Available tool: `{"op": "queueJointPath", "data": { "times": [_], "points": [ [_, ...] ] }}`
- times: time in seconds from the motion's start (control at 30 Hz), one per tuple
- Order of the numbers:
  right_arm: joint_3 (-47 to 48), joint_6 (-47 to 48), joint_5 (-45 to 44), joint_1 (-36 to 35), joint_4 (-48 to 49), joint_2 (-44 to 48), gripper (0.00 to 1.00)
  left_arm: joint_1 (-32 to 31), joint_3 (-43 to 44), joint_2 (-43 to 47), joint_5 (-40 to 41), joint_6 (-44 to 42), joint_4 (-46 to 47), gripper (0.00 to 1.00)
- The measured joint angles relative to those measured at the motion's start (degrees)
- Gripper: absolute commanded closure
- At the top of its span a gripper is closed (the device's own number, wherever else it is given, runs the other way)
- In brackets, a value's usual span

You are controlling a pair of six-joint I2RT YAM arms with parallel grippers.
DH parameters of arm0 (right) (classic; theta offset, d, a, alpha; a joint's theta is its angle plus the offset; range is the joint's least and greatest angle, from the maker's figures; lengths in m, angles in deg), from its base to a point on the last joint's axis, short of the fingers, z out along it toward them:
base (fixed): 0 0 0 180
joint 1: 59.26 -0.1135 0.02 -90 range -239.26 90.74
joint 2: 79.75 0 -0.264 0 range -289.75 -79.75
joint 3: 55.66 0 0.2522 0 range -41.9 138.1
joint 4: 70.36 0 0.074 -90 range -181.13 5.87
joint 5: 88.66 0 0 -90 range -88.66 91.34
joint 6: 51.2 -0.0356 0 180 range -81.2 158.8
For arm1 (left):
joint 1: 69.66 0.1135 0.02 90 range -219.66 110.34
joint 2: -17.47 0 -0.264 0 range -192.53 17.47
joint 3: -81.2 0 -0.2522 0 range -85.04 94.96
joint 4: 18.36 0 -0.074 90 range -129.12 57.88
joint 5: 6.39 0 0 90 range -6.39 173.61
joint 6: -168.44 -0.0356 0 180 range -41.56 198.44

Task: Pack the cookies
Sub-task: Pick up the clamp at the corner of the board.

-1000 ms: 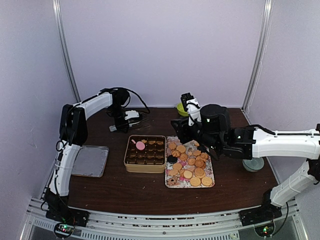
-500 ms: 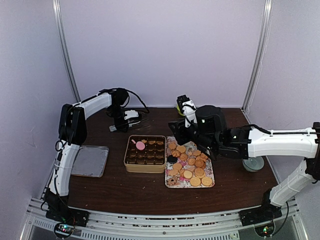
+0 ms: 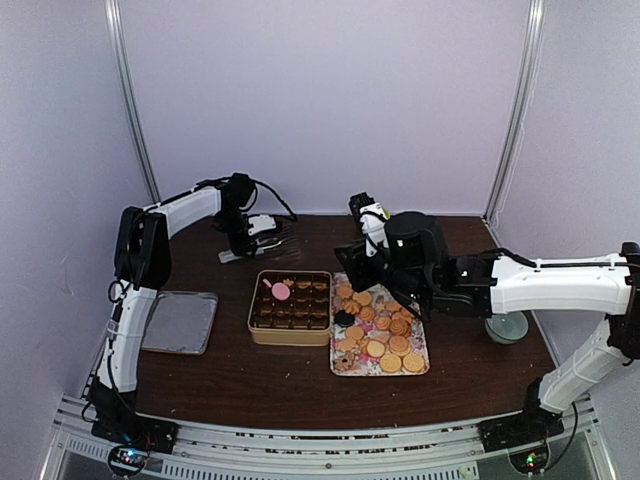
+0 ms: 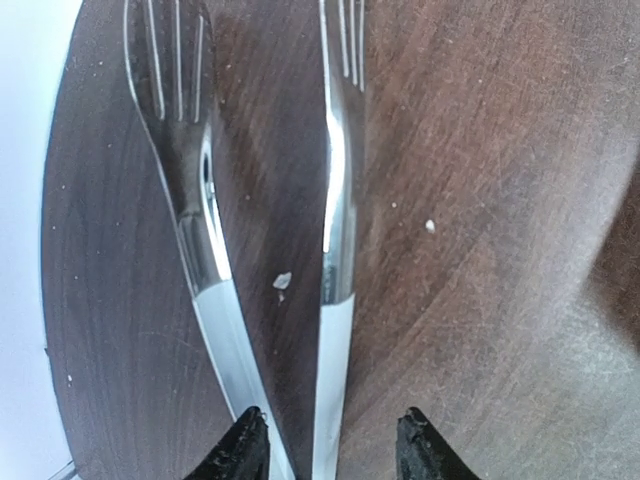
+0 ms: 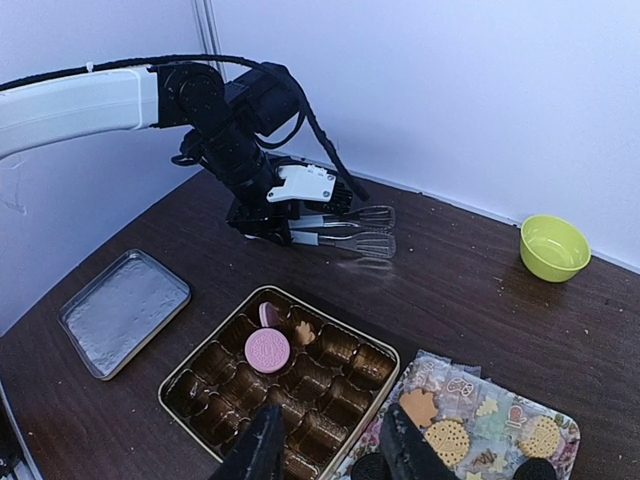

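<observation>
Cookies (image 3: 380, 335), small round tan, pink and dark biscuits on the flowered tray (image 5: 505, 425), look light and crumbly to me, best nipped gently by their edges; left gripper (image 4: 332, 440) is part open over silver metal tongs (image 4: 335, 200), right gripper (image 5: 332, 445) hangs spread, empty.

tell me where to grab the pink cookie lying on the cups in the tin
Pinch the pink cookie across its round rim, coming down from above. It lies about flat, face up, over the brown paper cups rather than sunk in one, so its edge looks exposed, while the tin wall would block a low sideways approach. The tongs under the left gripper may suit that edge.
</observation>
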Motion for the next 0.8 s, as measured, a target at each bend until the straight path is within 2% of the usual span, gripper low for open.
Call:
{"op": "queueJointPath", "data": {
  "times": [0.53,0.8],
  "points": [
    [0.3,0.0,-0.1,0.0,-1.0,-0.4,0.68,0.5,8.8,-6.1,-0.6,-1.7,-9.5,0.58],
    [0.4,0.0,-0.4,0.0,-1.1,-0.2,0.68,0.9,9.2,-7.0,-1.9,-2.3,-12.2,0.73]
  ]
}}
